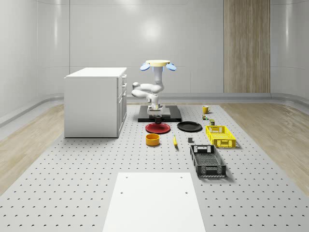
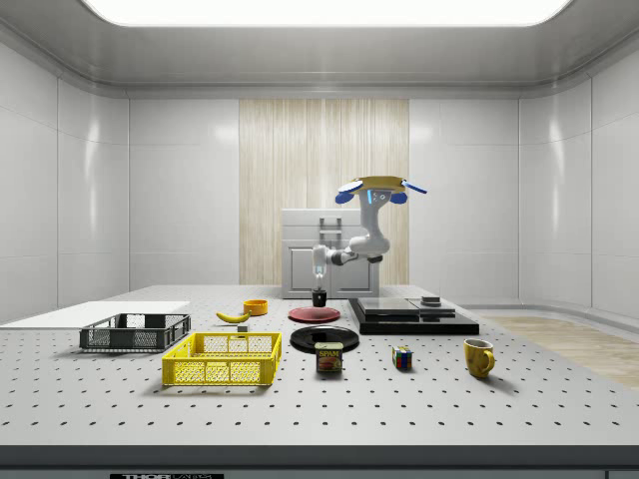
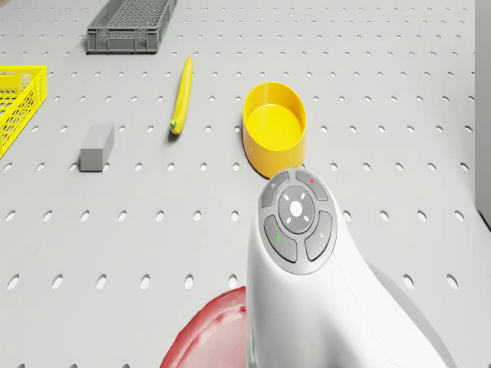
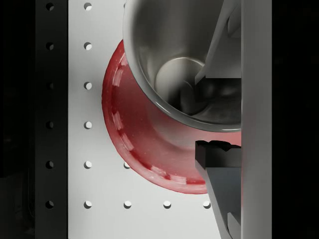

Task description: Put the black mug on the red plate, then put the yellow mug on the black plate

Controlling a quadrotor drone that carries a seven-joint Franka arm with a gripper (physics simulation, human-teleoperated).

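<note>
The drone (image 1: 158, 65) hovers over the black platform's front edge with its arm reaching down. My gripper (image 1: 157, 113) is shut on the rim of the black mug (image 1: 158, 119), which hangs upright just above the red plate (image 1: 158, 128). In the wrist view one finger (image 4: 219, 47) reaches inside the black mug (image 4: 174, 64), the other finger (image 4: 219, 169) is outside it, and the red plate (image 4: 127, 139) lies below. The black plate (image 1: 189, 126) lies right of the red one in the whole-scene view. The yellow mug (image 1: 205, 109) stands farther back right; it is also the yellow mug (image 2: 478, 357) in the side view.
A white cabinet (image 1: 95, 101) stands left of the plates. In front of them are a yellow bowl (image 1: 153, 139), a banana (image 1: 175, 140) and a grey block (image 3: 97, 147). A yellow basket (image 1: 220, 136) and a black basket (image 1: 207, 160) sit to the right. A can (image 2: 329, 357) and a cube (image 2: 401, 357) lie near the yellow mug.
</note>
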